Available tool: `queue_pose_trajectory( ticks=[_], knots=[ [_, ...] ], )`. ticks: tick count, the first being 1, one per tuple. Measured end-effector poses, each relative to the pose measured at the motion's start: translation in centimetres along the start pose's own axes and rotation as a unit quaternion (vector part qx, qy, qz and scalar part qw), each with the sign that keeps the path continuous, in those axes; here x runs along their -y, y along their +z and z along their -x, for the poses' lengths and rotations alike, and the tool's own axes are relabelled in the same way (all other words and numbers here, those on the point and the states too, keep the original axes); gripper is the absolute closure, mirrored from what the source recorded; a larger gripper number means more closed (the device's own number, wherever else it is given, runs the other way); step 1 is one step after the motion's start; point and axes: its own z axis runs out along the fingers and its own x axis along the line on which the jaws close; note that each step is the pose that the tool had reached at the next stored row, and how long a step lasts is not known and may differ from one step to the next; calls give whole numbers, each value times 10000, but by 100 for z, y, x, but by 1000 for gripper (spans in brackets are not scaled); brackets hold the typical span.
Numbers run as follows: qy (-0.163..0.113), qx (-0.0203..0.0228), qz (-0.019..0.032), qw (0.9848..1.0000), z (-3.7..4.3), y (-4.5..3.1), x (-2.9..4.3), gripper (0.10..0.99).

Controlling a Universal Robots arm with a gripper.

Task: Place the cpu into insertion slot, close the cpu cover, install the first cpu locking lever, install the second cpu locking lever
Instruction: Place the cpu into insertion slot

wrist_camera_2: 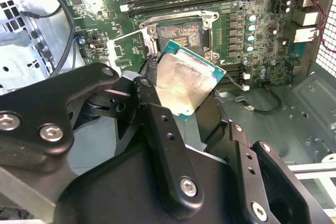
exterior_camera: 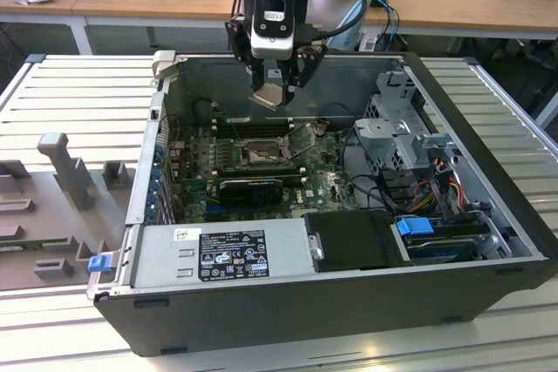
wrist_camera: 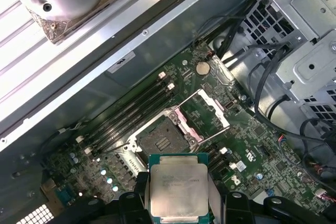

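Observation:
My gripper (exterior_camera: 273,96) hangs above the open computer case, shut on the cpu (exterior_camera: 271,97), a flat silver-grey square chip. In both wrist views the cpu (wrist_camera_2: 185,85) (wrist_camera: 177,189) sits clamped between the black fingers (wrist_camera_2: 157,124). Below it on the green motherboard lies the insertion slot (exterior_camera: 258,157) (wrist_camera: 161,140) (wrist_camera_2: 184,33), its pin field uncovered. The cpu cover (wrist_camera: 203,113) (exterior_camera: 301,138) stands flipped open beside the slot as a thin metal frame. The chip is well above the slot and touches nothing else.
Long black memory slots (wrist_camera: 131,111) run beside the socket. A metal drive cage (exterior_camera: 401,132) with cables stands at the exterior view's right, and the power supply (exterior_camera: 231,254) lies along the case's near wall. Grey fixtures (exterior_camera: 65,167) sit on the table at the exterior view's left.

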Motion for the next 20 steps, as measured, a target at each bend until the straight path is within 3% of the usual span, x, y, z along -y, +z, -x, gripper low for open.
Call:
queue_pose_trajectory(
  ticks=[20],
  knots=[
    [396,35,8,9992,0,21,2,553]
  ],
)
